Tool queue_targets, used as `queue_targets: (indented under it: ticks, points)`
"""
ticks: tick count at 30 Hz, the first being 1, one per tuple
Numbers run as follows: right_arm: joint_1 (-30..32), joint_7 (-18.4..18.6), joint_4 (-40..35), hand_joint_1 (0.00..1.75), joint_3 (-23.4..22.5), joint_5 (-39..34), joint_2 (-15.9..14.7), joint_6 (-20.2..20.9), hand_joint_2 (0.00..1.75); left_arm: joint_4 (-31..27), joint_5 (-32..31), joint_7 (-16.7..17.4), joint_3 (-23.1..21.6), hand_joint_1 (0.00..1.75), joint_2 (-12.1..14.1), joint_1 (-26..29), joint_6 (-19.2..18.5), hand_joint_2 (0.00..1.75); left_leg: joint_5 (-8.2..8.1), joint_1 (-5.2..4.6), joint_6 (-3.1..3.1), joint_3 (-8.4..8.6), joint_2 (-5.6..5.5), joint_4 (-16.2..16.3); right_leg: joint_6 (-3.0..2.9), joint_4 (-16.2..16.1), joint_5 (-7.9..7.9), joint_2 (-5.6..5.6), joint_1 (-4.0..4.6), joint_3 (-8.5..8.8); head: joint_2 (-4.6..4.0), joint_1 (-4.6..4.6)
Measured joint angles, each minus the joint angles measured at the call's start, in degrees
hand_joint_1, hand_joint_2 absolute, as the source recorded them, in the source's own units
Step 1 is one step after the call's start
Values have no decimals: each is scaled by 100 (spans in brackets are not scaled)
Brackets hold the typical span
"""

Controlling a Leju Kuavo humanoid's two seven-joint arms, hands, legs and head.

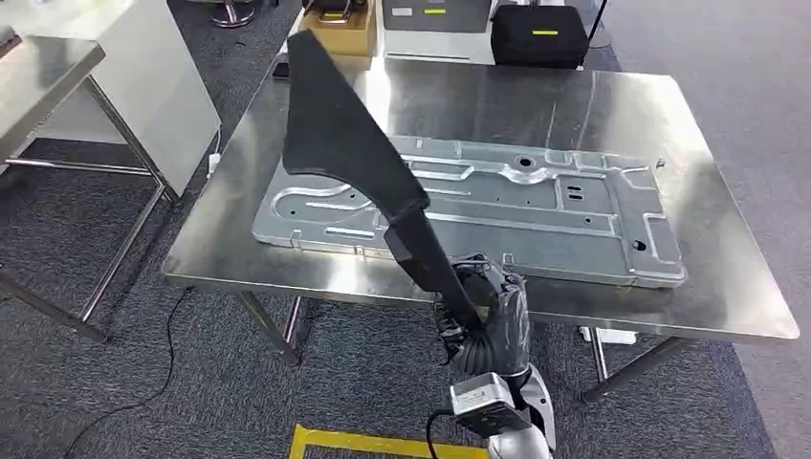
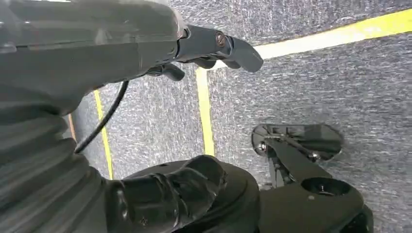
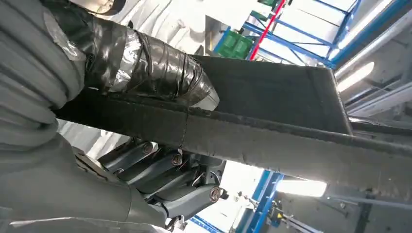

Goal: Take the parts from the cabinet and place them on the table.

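1 flat stamped grey sheet-metal panel [image 1: 478, 206] lies on the steel table [image 1: 727, 287]; right hand [image 1: 488, 320] grips a black rigid panel with a rim above it, unplaced. Left hand [image 2: 194, 46] hangs, fingers loosely spread, holding nothing.

The carrying surface [image 1: 574, 105] is a rectangular stainless-steel table top, polished and reflective, on slanted metal legs standing on grey carpet floor [image 1: 143, 363]. Lying flat directly on it is one large, pale grey stamped sheet-metal panel [image 1: 536, 206] with raised ribs, cut-outs and holes; its long side runs parallel to the near edge and it occupies the middle of the top. A small dark object [image 1: 280, 70] sits at the far left corner; its identity cannot be determined.
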Motion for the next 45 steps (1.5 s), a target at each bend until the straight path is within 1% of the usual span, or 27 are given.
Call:
queue_targets:
  ticks: [1, 2, 3, 5, 7, 8, 10, 11, 12, 13, 16, 18, 21, 22, 23, 26, 27, 28, 29, 31, 33, 36, 38, 39, 42, 43, 45]
  points:
    - [-12, 2, 4, 169, -11, 13, 0, -20, 175, 0, -2, 0, 0, 0, 0, 4, 0, 175, -66, -1, -49, -1, 3, 14, 11, -402, 106, -21, -14, 167, 0, 4]
    - [-30, 4, 18, 169, -24, 18, 0, -35, 175, 0, -4, 0, 4, 0, 0, -16, 0, 175, -112, -27, -97, 12, -17, 43, -15, -449, -9, -14, 48, 224, 0, 13]
    - [-35, 7, 15, 169, -31, 26, 2, -42, 175, 0, -4, 0, 7, 0, 0, -14, 0, 175, -123, -28, -127, 14, -16, 23, -90, -435, -17, -10, 40, 217, 0, -2]
    - [-38, 11, 20, 169, -52, 33, 0, -68, 175, 0, -7, 0, 9, 0, 0, -18, 0, 175, -140, -11, -188, 54, -8, -24, -165, -441, -59, 8, 76, 214, 0, -20]
    - [-49, 11, 13, 169, -66, 92, 4, -107, 175, -4, -17, 2, 11, 0, 0, -34, 0, 175, -219, 5, -247, 114, 0, 20, -257, -511, -72, 14, 32, 304, 0, -22]
    - [-75, 11, 13, 169, -68, 153, 9, -171, 175, -4, -28, 0, 11, 0, -2, -35, 0, 175, -326, 4, -263, -4, -1, 283, -295, -520, -97, 6, 33, 335, 0, -28]
    - [-142, 15, 22, 169, -74, 565, 17, -499, 175, -4, -74, 0, 11, 0, -2, -41, -7, 175, -705, 2, -289, -582, -2, 1258, -345, -519, -149, -2, 55, 373, 0, -42]
    - [-147, 22, 35, 169, -85, 984, 17, -795, 175, -4, -90, 2, 13, 0, -2, -50, -11, 175, -809, -1, -293, -857, -2, 1678, -353, -518, -181, -2, 71, 399, 0, -41]
    - [-143, 33, 57, 169, -98, 1567, 33, -1151, 175, -4, -120, 4, 13, 0, -2, -58, -15, 175, -777, -4, -288, -1042, -2, 1898, -359, -517, -217, 0, 83, 445, 0, -42]
    - [-140, 37, 77, 169, -120, 2090, 61, -1374, 175, -4, -140, 11, 13, 0, -2, -62, -22, 175, -582, -8, -272, -1067, -2, 1810, -363, -517, -255, 9, 90, 504, 0, -42]
    - [-141, 20, 101, 169, -166, 2949, 210, -1539, 175, -4, -186, 39, 13, 0, -2, -61, -37, 175, 441, -28, -147, -634, -3, 432, -349, -524, -405, 50, 117, 740, 0, -44]
    - [-131, -79, 122, 169, -223, 3238, 282, -1561, 175, -2, -208, 50, 13, 0, -9, -61, -44, 175, 283, -80, -96, -464, -4, 166, -275, -528, -469, 74, 145, 745, 0, -48]
    - [-37, -510, 142, 169, -510, 4150, 591, -1580, 175, -2, -280, 31, 13, 0, -11, -52, -66, 175, 249, -100, -52, -478, -14, 140, -200, -591, -483, 44, 121, 766, 0, -37]
    - [-25, -680, 135, 169, -612, 4434, 722, -1582, 175, -4, -304, 24, 15, 0, -22, -58, -72, 175, 283, -7, -14, -393, -7, 37, -161, -552, -531, 23, 128, 778, 0, -44]
    - [-29, -763, 125, 169, -701, 4704, 800, -1582, 175, -4, -323, 13, 15, 0, -26, -71, -83, 175, 266, -26, 13, -338, -13, -10, -137, -374, -602, 9, 127, 717, 0, -33]
    - [10, -837, 92, 169, -1035, 5047, 859, -1587, 175, -4, -382, 7, 15, 0, -28, -79, -105, 175, 184, -27, 71, -244, -15, -11, -88, 921, -1079, 10, 97, -52, 0, -37]
    - [30, -835, 92, 169, -1121, 5075, 863, -1587, 175, -4, -382, 4, 18, 0, -28, -74, -107, 175, 147, -26, 69, -207, -24, -7, -76, 1196, -1084, 10, 93, -276, 0, -33]
    - [44, -820, 92, 169, -1183, 5084, 874, -1587, 175, -4, -385, 0, 18, 0, -28, -64, -109, 175, 104, -26, 63, -153, -38, -4, -72, 1183, -910, 10, 88, -383, 0, -35]
    - [51, -820, 90, 169, -1242, 5119, 883, -1587, 175, -4, -385, -2, 20, 0, -28, -58, -111, 175, 55, -26, 51, -86, -43, -3, -78, 913, -620, 9, 84, -335, 0, -33]
    - [47, -817, 90, 169, -1303, 5294, 894, -1587, 175, -4, -422, -18, 20, 0, -28, -58, -120, 175, -73, -26, 13, 95, -48, -3, -118, -126, 117, 6, 85, 36, 0, -33]
    - [27, -745, 116, 169, -1360, 5574, 909, -1585, 175, -4, -459, -53, 22, 0, -31, -89, -144, 175, -175, -64, -62, 114, -51, 22, -175, -451, 71, 2, 144, 225, 0, -31]
    - [-81, -480, 204, 169, -1414, 6103, 922, -1585, 175, -4, -548, -66, 22, 0, -46, -113, -181, 175, -207, -51, -138, 139, -30, -51, -266, -493, -32, 34, 145, 231, 0, -46]
    - [-203, -98, 354, 169, -1427, 6551, 944, -1585, 175, -7, -608, -87, 24, 0, -46, -139, -214, 175, -317, -43, -196, 139, -22, 121, -331, -592, -53, 30, 85, 349, 0, -46]
    - [-280, 132, 445, 169, -1425, 6711, 944, -1585, 175, -7, -621, -94, 24, 0, -46, -137, -238, 175, -462, -39, -222, -55, -19, 466, -363, -601, -75, 16, 82, 381, 0, -57]
    - [-438, 706, 717, 169, -1399, 6992, 944, -1585, 175, -7, -664, -107, 28, 0, -46, -166, -247, 175, -865, -11, -276, -937, -17, 1800, -376, -600, -180, -7, 86, 475, 0, -52]
    - [-445, 745, 763, 169, -1399, 7014, 944, -1585, 175, -7, -669, -107, 28, 0, -46, -168, -249, 175, -764, -9, -281, -1067, -14, 1895, -376, -600, -220, -6, 85, 527, 0, -55]
    - [-466, 760, 832, 169, -1394, 7023, 944, -1585, 175, -7, -671, -109, 31, 0, -46, -167, -249, 175, -145, 2, -279, -955, -12, 1316, -357, -600, -322, 14, 77, 679, 0, -53]
